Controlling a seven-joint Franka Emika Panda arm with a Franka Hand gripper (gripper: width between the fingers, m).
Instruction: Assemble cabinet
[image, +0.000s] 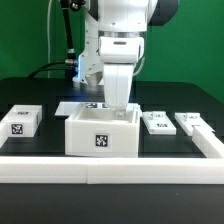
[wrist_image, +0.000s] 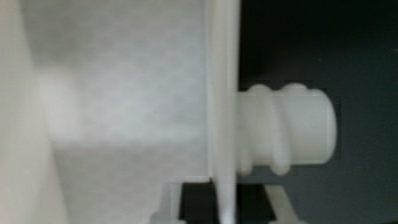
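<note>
The exterior view shows part of the black table (image: 35, 98). The cabinet (image: 100, 140), a large white plastic box with a black-and-white square tag on its front, sits in the middle, a bit toward 6 o'clock. It is just behind a long white rail (image: 60, 165). Its open side faces up and its tagged side faces the camera. Its long side runs from 9 o'clock to 3 o'clock. The white arm's gripper (image: 118, 104) reaches straight down into the box near its 1 o'clock corner, so the fingertips are hidden. A small white tagged block (image: 22, 121) lies at 9 o'clock. Two flat white tagged pieces (image: 156, 122) lie at 3 o'clock. All of them lie apart from the box.

The wrist view shows what the other view cannot. Up close there is a thin white wall (wrist_image: 222, 100) seen edge-on. A round white ribbed knob (wrist_image: 294, 125) sits just beside it against the dark. The gripper is clenched.
</note>
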